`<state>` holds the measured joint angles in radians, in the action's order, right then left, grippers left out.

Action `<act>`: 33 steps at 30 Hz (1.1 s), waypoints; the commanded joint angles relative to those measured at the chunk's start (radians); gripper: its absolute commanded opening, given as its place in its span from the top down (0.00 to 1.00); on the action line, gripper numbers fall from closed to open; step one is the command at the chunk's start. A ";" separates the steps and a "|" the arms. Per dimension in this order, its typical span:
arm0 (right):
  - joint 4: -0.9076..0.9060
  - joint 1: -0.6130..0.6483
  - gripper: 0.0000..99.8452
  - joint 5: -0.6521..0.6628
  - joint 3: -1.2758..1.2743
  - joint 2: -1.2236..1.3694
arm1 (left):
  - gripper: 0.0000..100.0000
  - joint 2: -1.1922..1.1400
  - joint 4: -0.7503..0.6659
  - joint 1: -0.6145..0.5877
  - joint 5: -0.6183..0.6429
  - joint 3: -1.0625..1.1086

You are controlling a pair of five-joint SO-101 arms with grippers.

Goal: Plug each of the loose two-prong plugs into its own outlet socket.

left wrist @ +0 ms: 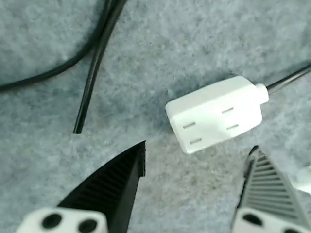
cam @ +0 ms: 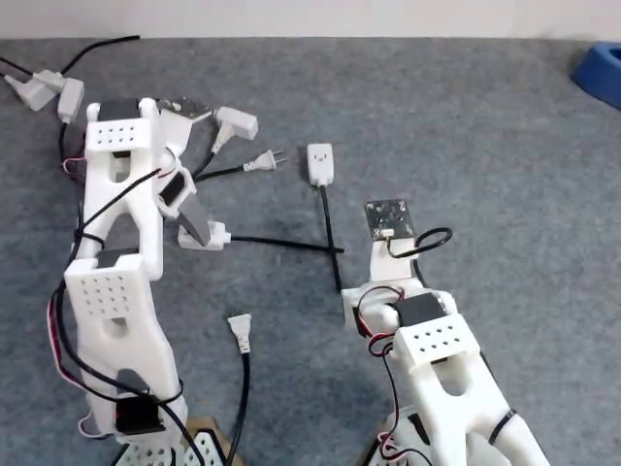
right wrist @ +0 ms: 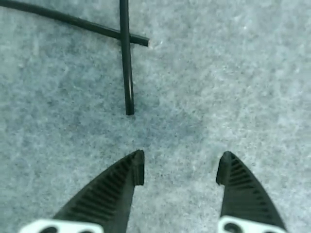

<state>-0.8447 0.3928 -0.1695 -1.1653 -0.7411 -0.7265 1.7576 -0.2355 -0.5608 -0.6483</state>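
On the grey felt-like mat (cam: 505, 146), two white plastic cord ends (cam: 29, 89) lie at the far-left corner; whether they are plugs or sockets cannot be told. The left gripper (left wrist: 199, 148) hangs low over the left half of the mat with its jaws apart. They grip nothing and open toward a white two-outlet socket block (left wrist: 214, 114) lying flat just ahead of the tips.

Toward the near edge lies a small white two-prong plug on a black cable (cam: 239, 331), loose and well apart from any socket. Nearer the far edge sits a second white socket block (cam: 236, 123). Right of it a slim white two-prong plug (cam: 264, 161) points its prongs at a white rectangular outlet socket (cam: 319, 163), close but not inserted.

Near the middle of the mat, the right gripper (right wrist: 182, 155) hovers with its jaws spread over bare mat, just short of two thin black cords (right wrist: 127, 73) that cross there. A blue object (cam: 600, 73) sits at the far-right corner.

No plug looks seated yet. The sockets look light and unanchored, so one would probably skid on the mat if a plug is pushed in while the other arm does not brace it. The two-outlet block sits askew to the left jaws, so closing could nudge it aside rather than trap it. The crossing cords could drag a neighbouring socket when either is lifted.
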 commanded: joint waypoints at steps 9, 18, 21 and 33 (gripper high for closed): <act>0.012 0.008 0.76 0.009 0.007 -0.024 | 0.67 0.010 -0.100 0.088 0.068 -0.206; 0.010 0.008 0.76 0.009 0.007 -0.024 | 0.67 -0.222 -0.104 0.087 0.092 -0.397; 0.010 0.008 0.76 0.009 0.008 -0.024 | 0.67 -0.259 -0.054 0.054 0.092 -0.420; 0.010 0.008 0.76 0.009 0.008 -0.024 | 0.67 -0.278 0.005 -0.039 0.140 -0.318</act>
<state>-0.8447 0.3928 -0.1695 -1.1653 -0.7411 -1.0242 1.7453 -0.2386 -0.4335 -0.9766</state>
